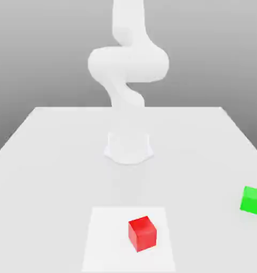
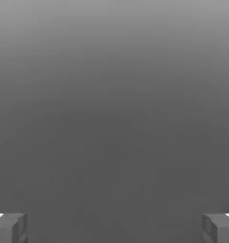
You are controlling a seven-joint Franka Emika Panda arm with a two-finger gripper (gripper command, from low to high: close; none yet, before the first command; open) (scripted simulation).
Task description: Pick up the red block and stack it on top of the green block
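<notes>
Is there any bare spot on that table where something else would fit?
Plenty. The table is bare across the exterior view's left, and between the robot base and the red block. The gap between red block and green block is free too. Nowhere is crowded.

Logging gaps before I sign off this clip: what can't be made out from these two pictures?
- Arm, exterior view: its upper part is cut off by the top edge.
- Green block, exterior view: sits at the right edge, its far side barely inside the picture.
- Fingers, hand view: just the tips show, cut off by the bottom edge, wide apart with nothing between them.
- Red block, exterior view: its rear and underside faces are hidden.
</notes>
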